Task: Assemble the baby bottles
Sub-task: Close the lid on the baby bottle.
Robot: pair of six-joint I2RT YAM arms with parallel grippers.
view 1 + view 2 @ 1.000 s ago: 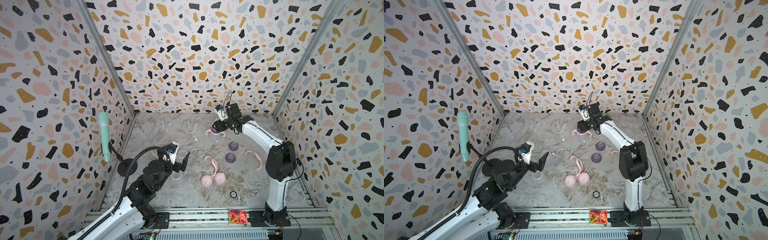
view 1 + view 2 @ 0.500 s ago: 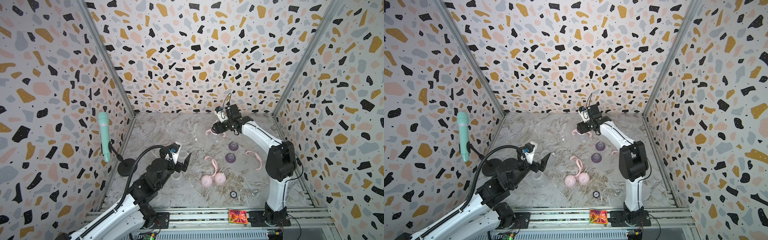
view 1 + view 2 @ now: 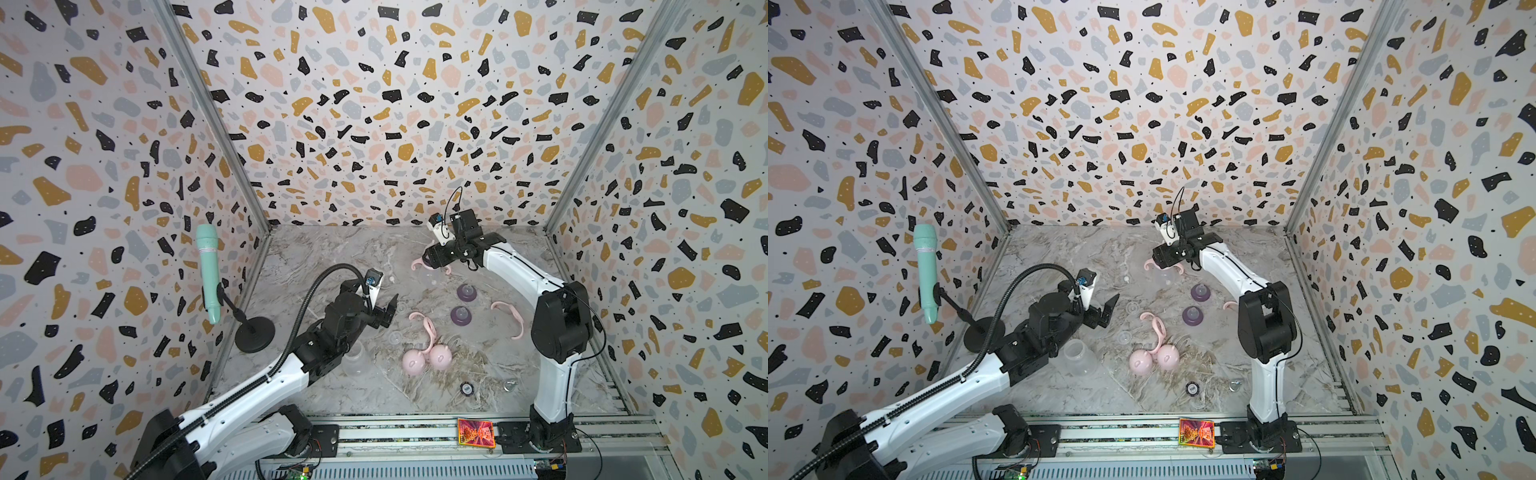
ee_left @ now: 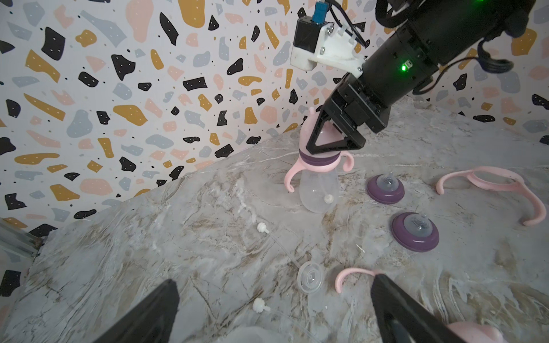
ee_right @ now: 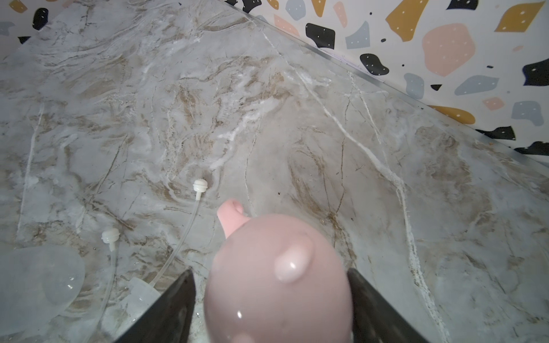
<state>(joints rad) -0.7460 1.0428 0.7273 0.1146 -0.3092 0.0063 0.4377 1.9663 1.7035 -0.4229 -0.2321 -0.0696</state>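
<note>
Both top views: I see a capped bottle [image 3: 432, 277] upright at the back of the table [image 3: 332, 257], with the right gripper [image 3: 433, 257] over it. The left gripper [image 3: 384, 305] is wide open, empty, mid-table.
Left wrist: right jaws straddle the bottle's pink cap [image 4: 309, 130].
Right wrist: the cap sits between the jaws with a gap on one side, so not clamped.
</note>
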